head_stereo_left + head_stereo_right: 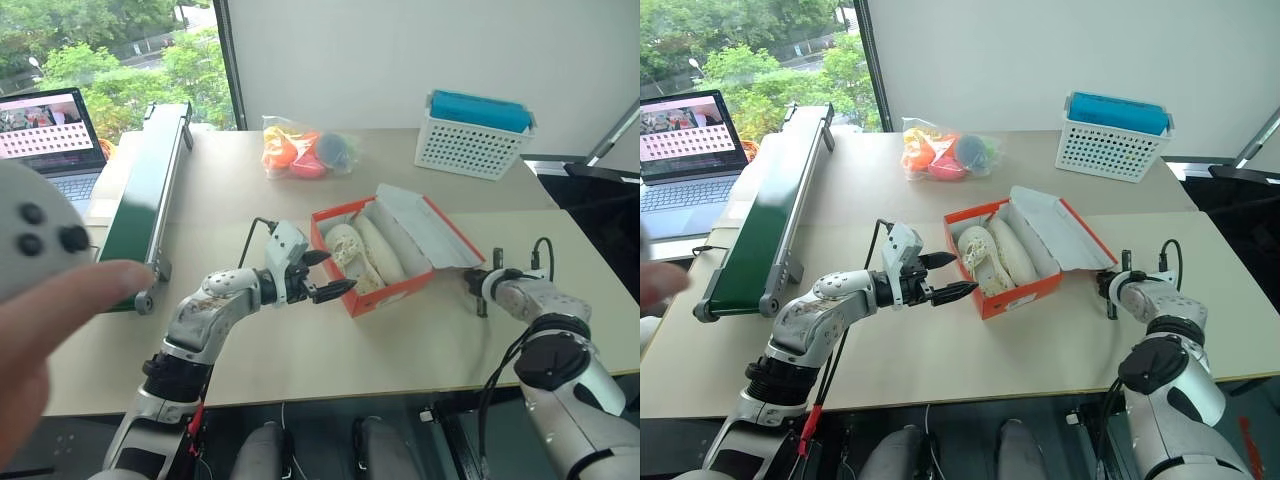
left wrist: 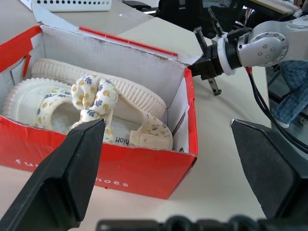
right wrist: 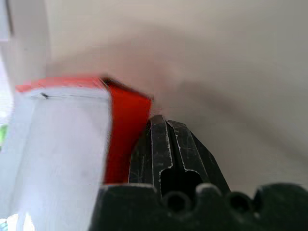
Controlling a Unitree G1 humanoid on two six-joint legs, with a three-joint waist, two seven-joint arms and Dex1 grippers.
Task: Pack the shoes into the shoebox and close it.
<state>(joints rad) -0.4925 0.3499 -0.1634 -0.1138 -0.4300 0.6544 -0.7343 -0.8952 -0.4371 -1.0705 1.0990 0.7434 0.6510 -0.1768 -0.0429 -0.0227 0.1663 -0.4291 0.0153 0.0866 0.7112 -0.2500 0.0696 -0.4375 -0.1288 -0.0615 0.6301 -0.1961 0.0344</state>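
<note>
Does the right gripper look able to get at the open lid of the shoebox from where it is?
Probably yes: the right gripper, shut, sits just beside the lid, with nothing between them.

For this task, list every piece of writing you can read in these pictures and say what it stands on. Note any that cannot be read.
"noes": white letters on the shoebox front, their start hidden by the left gripper.
"fu": white letters further along the same front.
"hiol": on a shoe's insole, cut off.
Laptop screen: too small to read.

Closed right gripper (image 3: 166,132), beside red shoebox (image 3: 126,130), table (image 3: 231,72)
</note>
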